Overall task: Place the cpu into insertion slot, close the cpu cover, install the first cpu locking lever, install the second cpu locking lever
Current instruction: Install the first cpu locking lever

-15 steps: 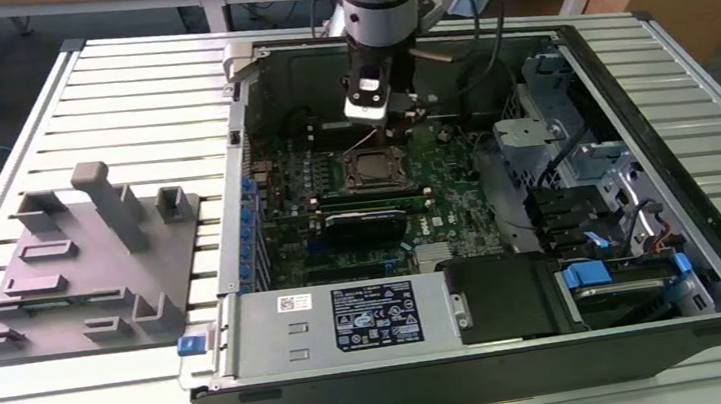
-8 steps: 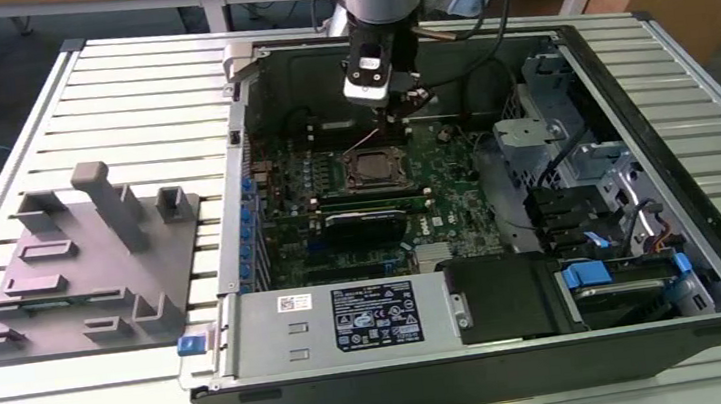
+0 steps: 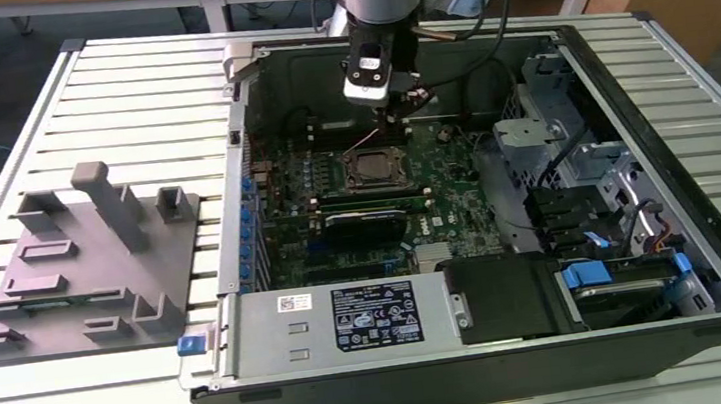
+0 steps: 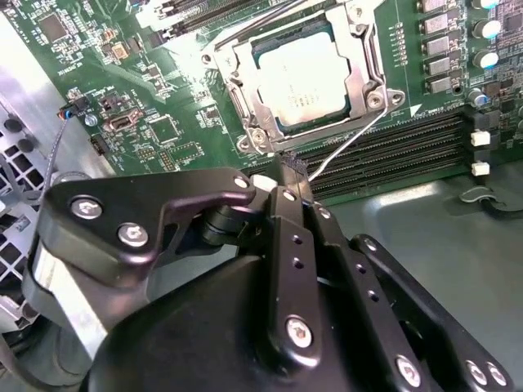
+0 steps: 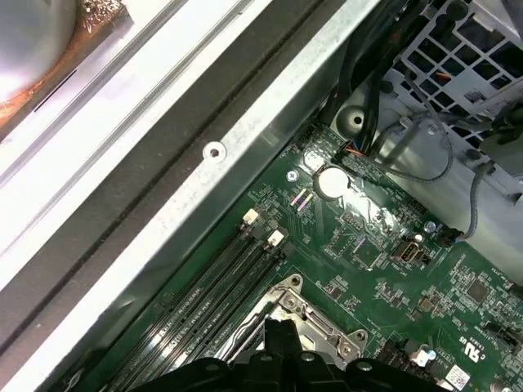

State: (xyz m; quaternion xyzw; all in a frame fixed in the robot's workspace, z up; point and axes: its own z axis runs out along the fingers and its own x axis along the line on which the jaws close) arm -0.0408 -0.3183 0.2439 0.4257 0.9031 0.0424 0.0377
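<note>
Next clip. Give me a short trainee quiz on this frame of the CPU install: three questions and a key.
1. True or false: the cpu lies on the motherboard, framed by the cpu cover.
2. The gripper is nearest to: A) the power supply, B) a corner of the cpu cover, C) the drive cage.
3. What stands on the table on the exterior view's left of the computer case?

Key: 1 true. 2 B. 3 the grey fixture tray with upright posts.
</note>
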